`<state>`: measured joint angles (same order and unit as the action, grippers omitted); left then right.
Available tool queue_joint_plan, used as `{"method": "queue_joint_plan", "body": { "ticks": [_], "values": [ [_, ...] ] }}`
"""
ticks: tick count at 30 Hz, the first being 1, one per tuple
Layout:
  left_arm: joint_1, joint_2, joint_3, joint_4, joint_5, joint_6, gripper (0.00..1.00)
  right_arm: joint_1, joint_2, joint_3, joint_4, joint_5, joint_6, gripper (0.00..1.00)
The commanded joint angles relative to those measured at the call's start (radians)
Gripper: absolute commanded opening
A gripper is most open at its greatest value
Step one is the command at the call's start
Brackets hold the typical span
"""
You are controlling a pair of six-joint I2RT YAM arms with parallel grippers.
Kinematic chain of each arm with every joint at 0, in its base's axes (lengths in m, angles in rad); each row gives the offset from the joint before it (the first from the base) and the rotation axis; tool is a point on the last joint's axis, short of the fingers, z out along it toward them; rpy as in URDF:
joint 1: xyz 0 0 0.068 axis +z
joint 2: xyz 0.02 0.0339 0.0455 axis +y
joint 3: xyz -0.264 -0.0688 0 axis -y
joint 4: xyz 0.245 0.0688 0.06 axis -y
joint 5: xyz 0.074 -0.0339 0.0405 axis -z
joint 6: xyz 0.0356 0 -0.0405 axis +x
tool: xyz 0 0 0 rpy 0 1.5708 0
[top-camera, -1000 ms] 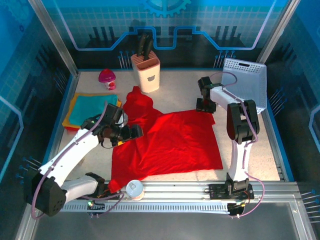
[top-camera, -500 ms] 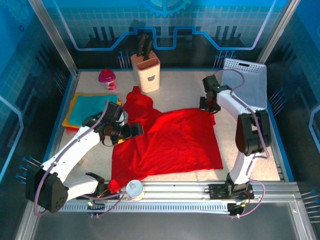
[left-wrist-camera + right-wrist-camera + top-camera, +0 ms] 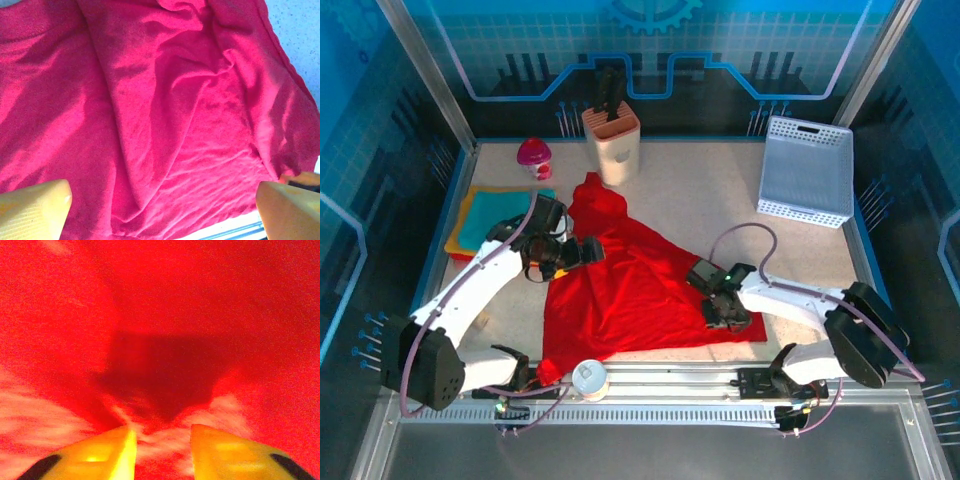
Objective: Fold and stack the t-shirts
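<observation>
I see the red t-shirt [image 3: 630,290] lying mid-counter [image 3: 720,190], its right part doubled over. My left gripper [image 3: 582,252] hangs above the shirt's left edge, spread wide and holding nothing. My right gripper [image 3: 723,308] sits low on the fold with cloth bunched between its part-closed fingers [image 3: 220,450]; I cannot tell whether it pinches
</observation>
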<state>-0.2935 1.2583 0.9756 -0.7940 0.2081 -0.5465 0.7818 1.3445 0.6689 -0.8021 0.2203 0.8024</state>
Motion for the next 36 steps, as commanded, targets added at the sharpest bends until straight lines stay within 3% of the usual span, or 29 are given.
{"method": "queue_joint_plan", "body": {
  "ticks": [1,3,6,8,14,22,30,32,34,36],
  "values": [
    [0.014,0.024,0.040,-0.001,0.034,0.041,0.96,-0.031,-0.127,0.037,-0.048,0.055,0.061,0.51],
    [0.014,0.033,0.050,-0.013,0.035,0.049,0.96,-0.095,-0.192,0.075,-0.071,0.069,0.019,0.60],
    [0.014,0.027,0.049,-0.009,0.031,0.045,0.96,-0.287,-0.226,0.093,-0.041,-0.047,-0.074,0.62],
    [0.014,0.018,0.046,-0.007,0.030,0.042,0.96,-0.385,-0.218,0.094,-0.018,-0.089,-0.118,0.62],
    [0.014,-0.004,0.024,0.001,0.031,0.028,0.96,-0.543,-0.130,0.061,0.089,-0.181,-0.160,0.54],
    [0.014,-0.011,0.013,-0.004,0.037,0.028,0.96,-0.620,-0.023,0.011,0.227,-0.319,-0.141,0.42],
    [0.014,-0.011,-0.002,0.007,0.036,0.023,0.96,-0.623,0.002,-0.019,0.290,-0.351,-0.119,0.35],
    [0.014,-0.011,-0.005,0.006,0.035,0.024,0.96,-0.624,0.014,-0.012,0.297,-0.357,-0.114,0.26],
    [0.017,-0.011,-0.001,0.000,0.030,0.031,0.96,-0.627,0.021,0.001,0.298,-0.357,-0.112,0.05],
    [0.024,-0.011,0.004,-0.005,0.028,0.041,0.96,-0.631,0.024,0.025,0.290,-0.353,-0.115,0.00]
  ]
}}
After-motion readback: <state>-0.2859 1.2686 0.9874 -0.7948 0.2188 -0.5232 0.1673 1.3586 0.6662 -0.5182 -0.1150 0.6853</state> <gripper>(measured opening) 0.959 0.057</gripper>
